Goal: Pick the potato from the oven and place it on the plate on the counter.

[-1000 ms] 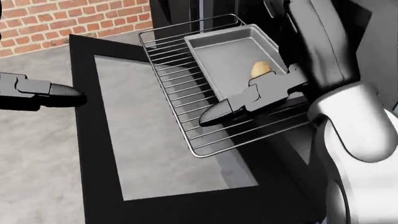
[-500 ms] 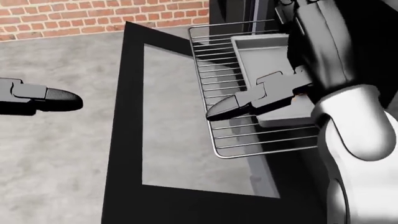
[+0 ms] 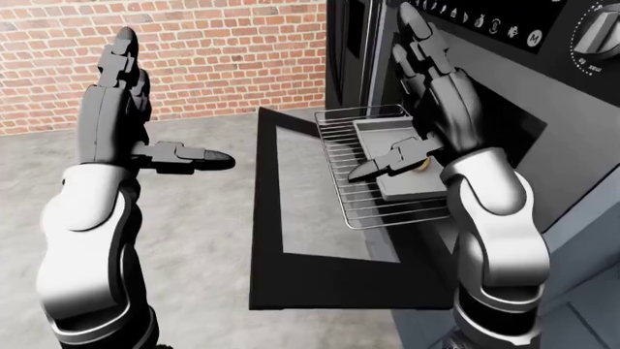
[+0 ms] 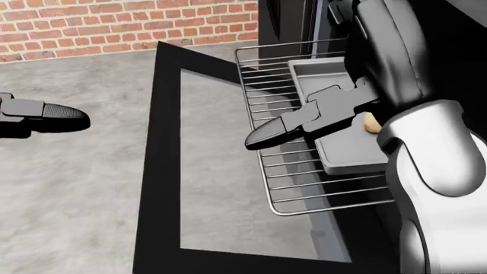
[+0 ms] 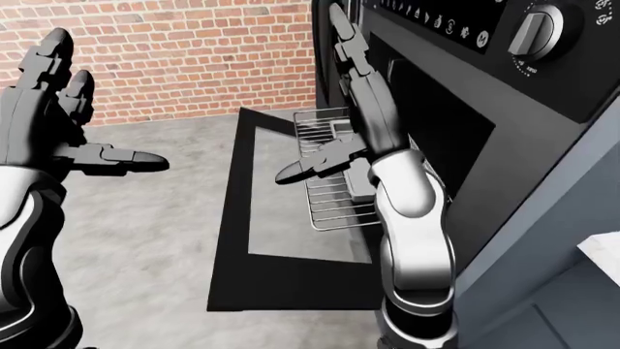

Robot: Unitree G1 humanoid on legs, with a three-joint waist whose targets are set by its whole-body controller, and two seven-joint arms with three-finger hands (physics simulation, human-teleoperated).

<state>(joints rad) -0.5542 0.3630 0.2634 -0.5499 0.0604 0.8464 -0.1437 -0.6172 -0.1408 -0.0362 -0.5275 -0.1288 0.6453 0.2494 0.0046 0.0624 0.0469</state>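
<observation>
The potato (image 4: pixel 370 122) lies in a grey baking tray (image 4: pixel 346 153) on the pulled-out wire rack (image 4: pixel 304 188) of the oven. Only a tan sliver of it shows behind my right hand. My right hand (image 3: pixel 434 109) stands open above the tray, fingers upright and the thumb (image 4: pixel 278 130) jutting left over the rack. It holds nothing. Far to the left, over the floor, my left hand (image 3: pixel 121 87) is raised and open, its thumb (image 4: pixel 57 116) pointing right. No plate is in view.
The black oven door (image 4: pixel 161 171) with its glass window hangs open and flat below the rack. The oven's control panel with a knob (image 5: pixel 538 29) is at top right. A brick wall (image 3: pixel 223 51) and grey floor (image 3: pixel 194 240) fill the left.
The camera has swung, so the oven door and rack now sit squarer in the head view. My right hand now covers most of the potato. Both hands remain open.
</observation>
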